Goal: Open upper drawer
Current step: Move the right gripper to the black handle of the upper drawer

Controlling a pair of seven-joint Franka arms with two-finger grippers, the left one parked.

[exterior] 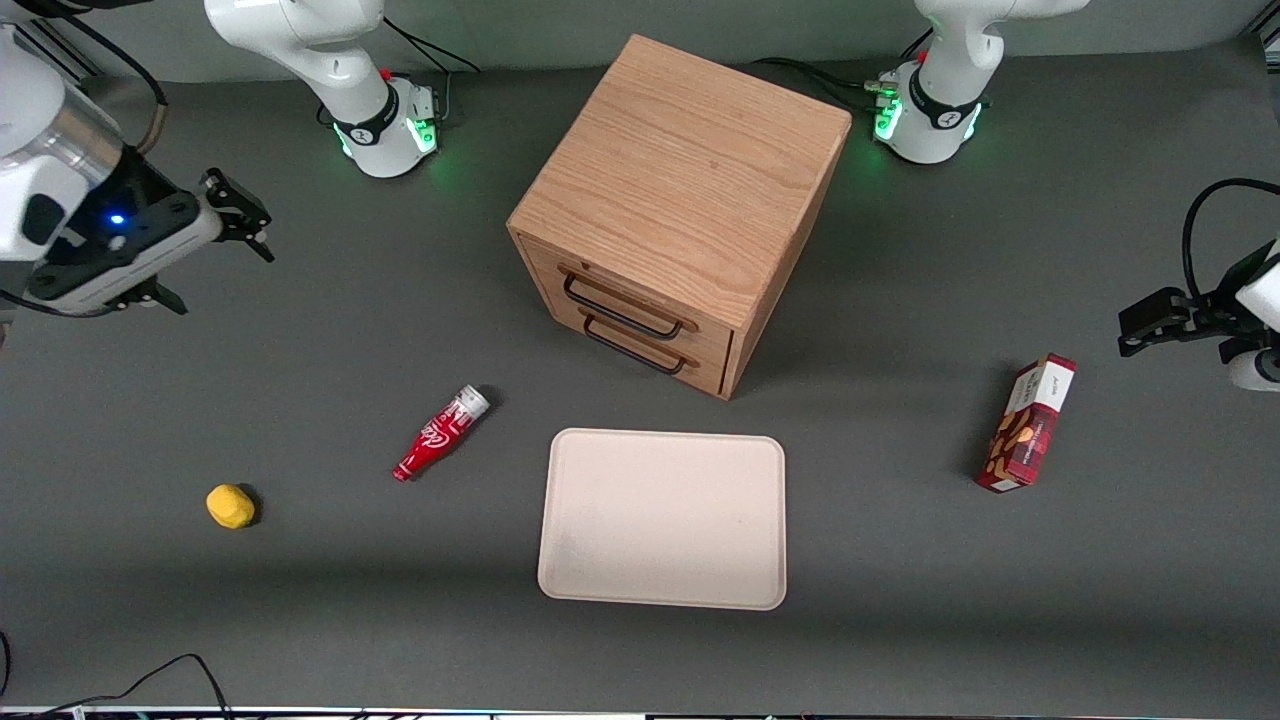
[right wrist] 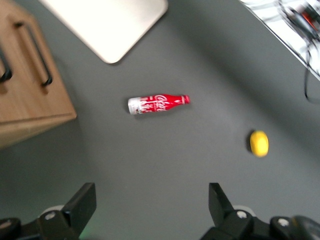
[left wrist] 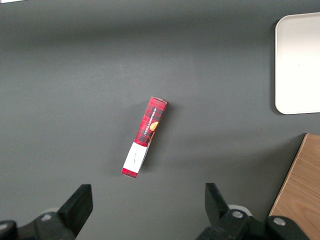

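Observation:
A light oak cabinet (exterior: 680, 170) stands mid-table. Its upper drawer (exterior: 600, 285) is shut, flush with the lower drawer (exterior: 690, 355) beneath it. Each has a thin black wire handle; the upper handle (exterior: 620, 306) is the higher one. My gripper (exterior: 228, 285) is open and empty. It hovers above the table toward the working arm's end, well away from the cabinet. In the right wrist view the gripper (right wrist: 150, 194) is over bare table. There the upper handle (right wrist: 4, 67) is cut off at the frame edge, beside the lower handle (right wrist: 36, 50).
A cream tray (exterior: 662, 590) lies in front of the drawers, nearer the camera. A red bottle (exterior: 440, 435) lies on its side between the gripper and the tray. A yellow lump (exterior: 230, 505) sits nearer the camera. A red box (exterior: 1028, 422) stands toward the parked arm's end.

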